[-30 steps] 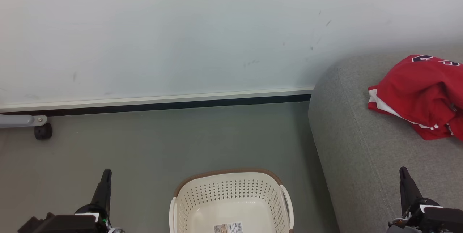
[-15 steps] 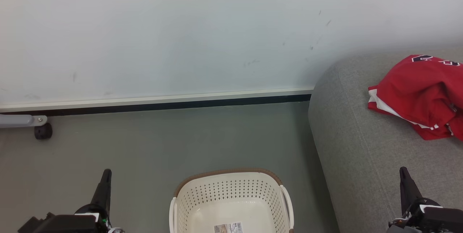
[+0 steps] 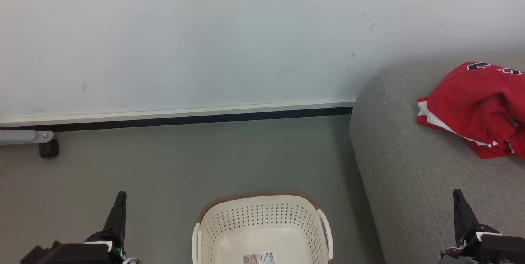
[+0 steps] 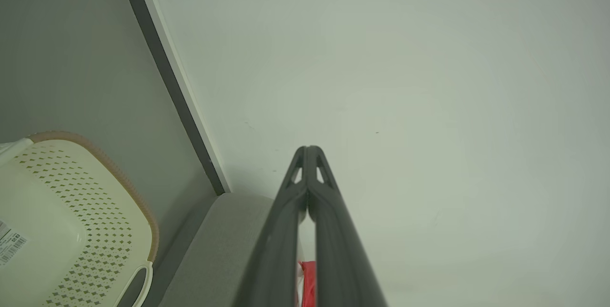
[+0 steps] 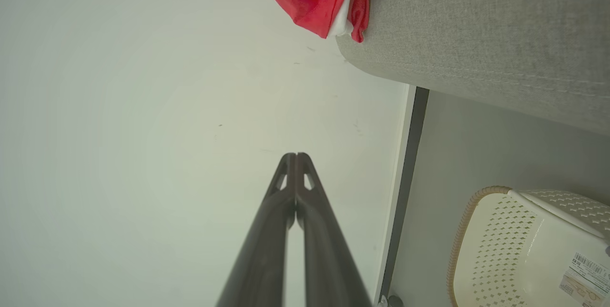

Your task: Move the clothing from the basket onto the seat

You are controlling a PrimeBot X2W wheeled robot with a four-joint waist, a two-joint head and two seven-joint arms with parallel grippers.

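Clothing point(image 3: 471, 106) on seat point(image 3: 410, 174), beyond right claw point(image 3: 457, 195).

You have two carrying surfaces in the head view. The grey floor point(image 3: 184, 161) spreads from 9 o'clock to the centre. The basket point(image 3: 262, 215) stands directly on it at 6 o'clock, near the seat but apart from it. A small black caster point(image 3: 49, 149) rests on the floor at 9 o'clock, by the wall. The light-grey seat point(image 3: 410, 174) takes up 3 to 5 o'clock, and the red and white clothing point(image 3: 475, 108) lies crumpled on it at 3 o'clock.
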